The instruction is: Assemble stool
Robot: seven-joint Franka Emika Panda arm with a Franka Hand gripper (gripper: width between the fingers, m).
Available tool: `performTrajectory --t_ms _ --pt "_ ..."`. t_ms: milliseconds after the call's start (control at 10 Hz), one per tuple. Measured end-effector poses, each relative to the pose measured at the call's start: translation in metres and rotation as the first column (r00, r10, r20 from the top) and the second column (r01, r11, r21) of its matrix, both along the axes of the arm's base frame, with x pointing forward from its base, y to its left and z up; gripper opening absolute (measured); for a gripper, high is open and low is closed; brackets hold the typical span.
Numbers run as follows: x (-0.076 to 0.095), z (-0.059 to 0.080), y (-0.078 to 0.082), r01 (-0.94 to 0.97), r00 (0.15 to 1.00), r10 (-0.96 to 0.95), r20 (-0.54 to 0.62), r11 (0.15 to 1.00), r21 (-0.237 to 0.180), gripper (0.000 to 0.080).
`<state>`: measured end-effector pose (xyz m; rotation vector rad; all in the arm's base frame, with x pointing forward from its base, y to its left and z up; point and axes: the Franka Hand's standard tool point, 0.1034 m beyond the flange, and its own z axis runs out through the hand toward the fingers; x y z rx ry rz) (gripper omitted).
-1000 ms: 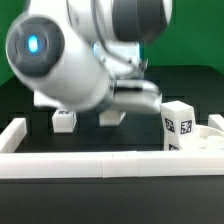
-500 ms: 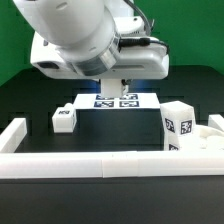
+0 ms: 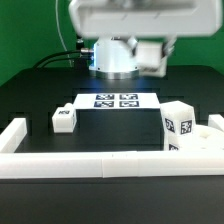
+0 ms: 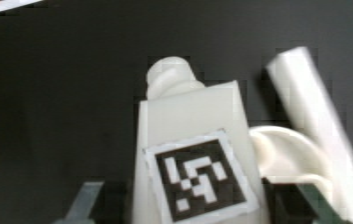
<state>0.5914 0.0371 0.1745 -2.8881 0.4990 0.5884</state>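
Note:
In the wrist view a white blocky stool leg (image 4: 194, 135) with a black-and-white tag sits between my gripper (image 4: 205, 208) fingers, which are shut on its sides. The dark fingertips (image 4: 88, 203) flank it. Seen from the exterior camera, the arm's hand (image 3: 130, 18) hangs high above the table and its fingers show blurred. A second leg (image 3: 65, 118) lies at that view's left. A third leg (image 3: 178, 127) stands upright at the right, beside the round seat (image 3: 207, 142), which the frame edge partly cuts off.
The marker board (image 3: 115, 100) lies flat at the table's middle back. A long white border rail (image 3: 90, 165) runs along the front and up the left side (image 3: 14, 135). A stretch of rail (image 4: 308, 95) also shows beyond the held leg in the wrist view.
The arm has risen from low over the table's middle to the top of the exterior view, uncovering the marker board. The legs on the table have not moved.

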Motion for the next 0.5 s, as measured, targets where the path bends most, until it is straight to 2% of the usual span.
performTrajectory --t_ms 100,500 --pt "0.002 -0.005 -0.010 0.023 0.998 -0.022 0.058 1.000 -0.018 0.0324" --pt "0.019 -0.004 0.006 0.069 0.934 -0.041 0.356 0.995 -0.066 0.0324"
